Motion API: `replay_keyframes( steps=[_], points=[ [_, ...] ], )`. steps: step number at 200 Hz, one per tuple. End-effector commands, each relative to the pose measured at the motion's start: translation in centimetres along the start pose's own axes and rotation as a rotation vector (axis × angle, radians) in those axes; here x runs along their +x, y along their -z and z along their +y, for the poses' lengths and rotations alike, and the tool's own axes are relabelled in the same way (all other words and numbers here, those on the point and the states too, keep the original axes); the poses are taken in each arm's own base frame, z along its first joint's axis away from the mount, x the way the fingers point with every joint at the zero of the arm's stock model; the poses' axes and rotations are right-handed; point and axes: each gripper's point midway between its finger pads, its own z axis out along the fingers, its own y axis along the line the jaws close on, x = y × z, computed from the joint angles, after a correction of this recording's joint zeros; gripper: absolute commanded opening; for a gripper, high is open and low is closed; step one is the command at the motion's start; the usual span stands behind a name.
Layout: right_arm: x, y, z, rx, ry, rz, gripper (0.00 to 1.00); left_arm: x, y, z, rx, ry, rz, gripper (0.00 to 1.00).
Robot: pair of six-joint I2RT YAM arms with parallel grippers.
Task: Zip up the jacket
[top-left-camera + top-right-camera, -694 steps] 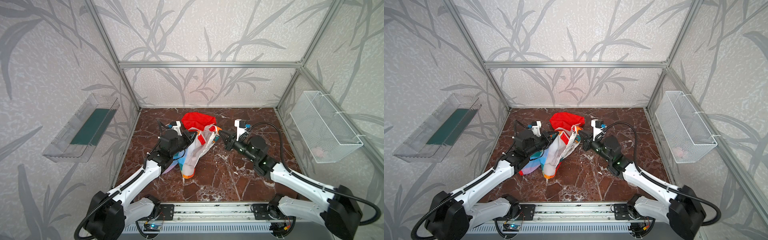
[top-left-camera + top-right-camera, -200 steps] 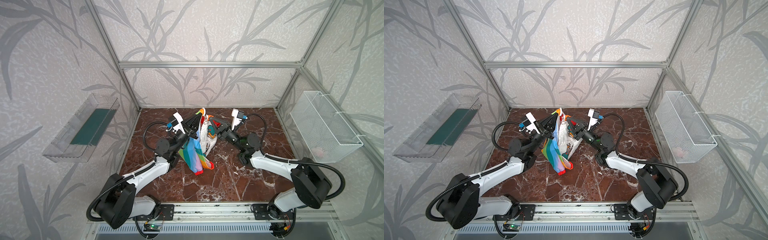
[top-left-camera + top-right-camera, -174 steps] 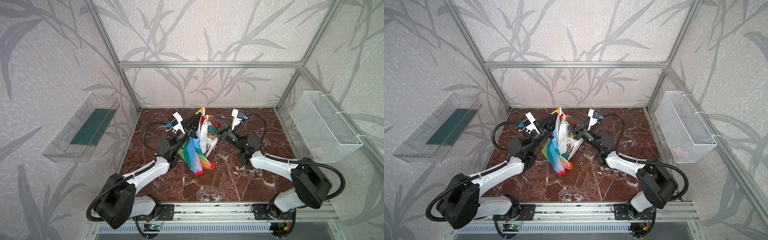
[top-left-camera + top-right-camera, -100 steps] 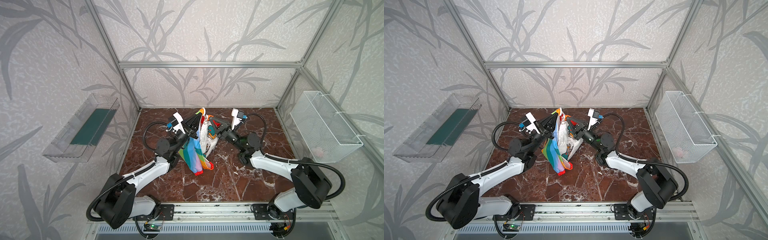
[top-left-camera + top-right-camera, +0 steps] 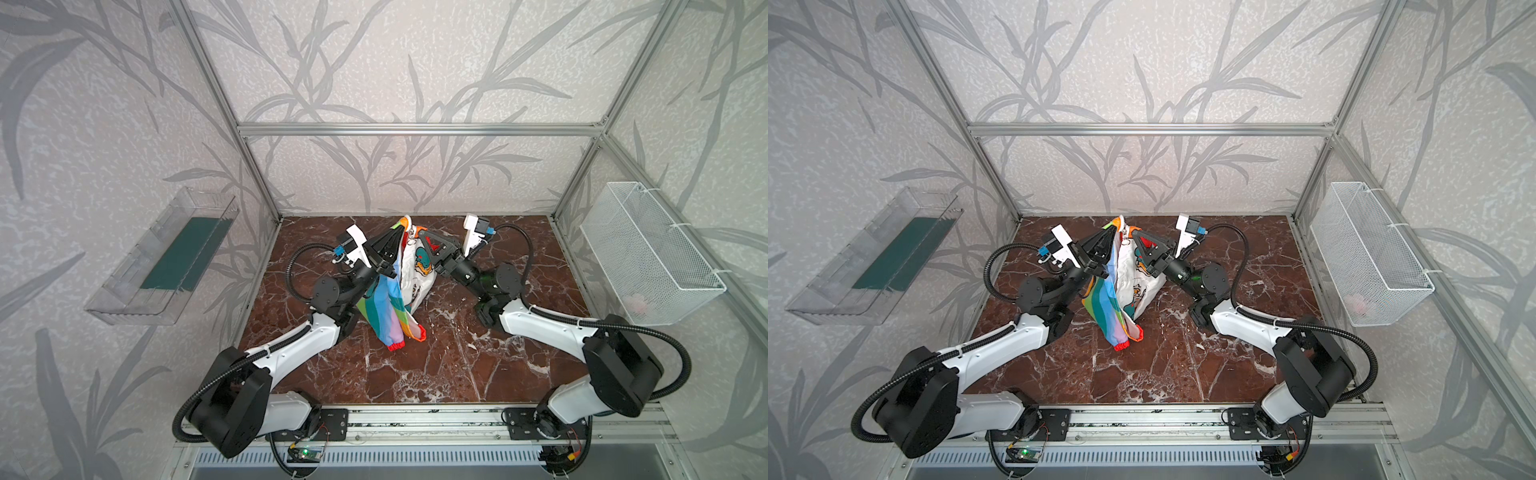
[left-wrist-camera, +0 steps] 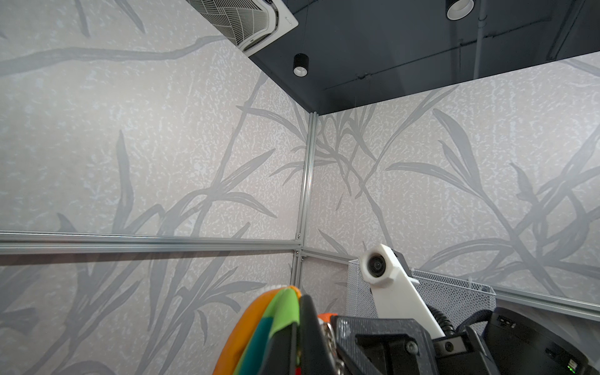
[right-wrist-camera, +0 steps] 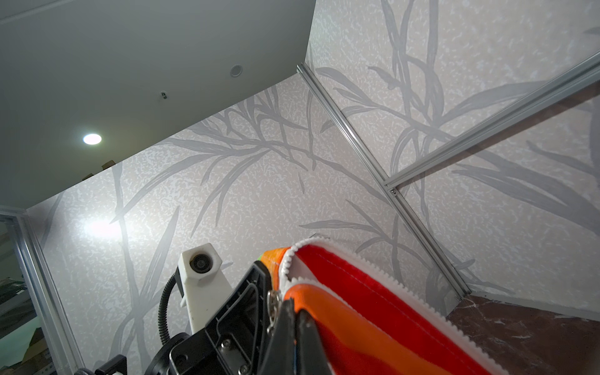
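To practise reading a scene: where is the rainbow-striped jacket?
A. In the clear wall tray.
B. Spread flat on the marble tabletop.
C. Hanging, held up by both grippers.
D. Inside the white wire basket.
C: the left gripper and right gripper are both shut on the top edge of the jacket, which hangs between them.

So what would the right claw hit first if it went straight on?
The right claw is clamped on the jacket, so that cloth comes first; just past it, the left claw, gripping the same raised edge from the opposite side. Their gap in depth is unclear.
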Motion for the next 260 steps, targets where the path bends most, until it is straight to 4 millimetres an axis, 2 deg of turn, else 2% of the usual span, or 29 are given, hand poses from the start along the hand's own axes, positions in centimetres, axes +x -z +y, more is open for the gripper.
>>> replay_keyframes(
  steps=[1, 68, 260],
  points=[
    [-1.30, -0.31, 1.37, -0.054, 0.020, -0.046, 0.00, -3.72, -0.47, -1.15, 0.032, -0.054, -0.114, 0.00],
    [-0.53, -0.32, 1.08, -0.051, 0.015, -0.029, 0.00, -3.89, -0.55, -1.33, 0.034, -0.052, -0.120, 0.00],
    [-1.39, -0.26, 1.86, -0.062, 0.039, -0.050, 0.00, -3.19, -0.43, -1.27, 0.020, -0.053, -0.108, 0.00]
  ],
)
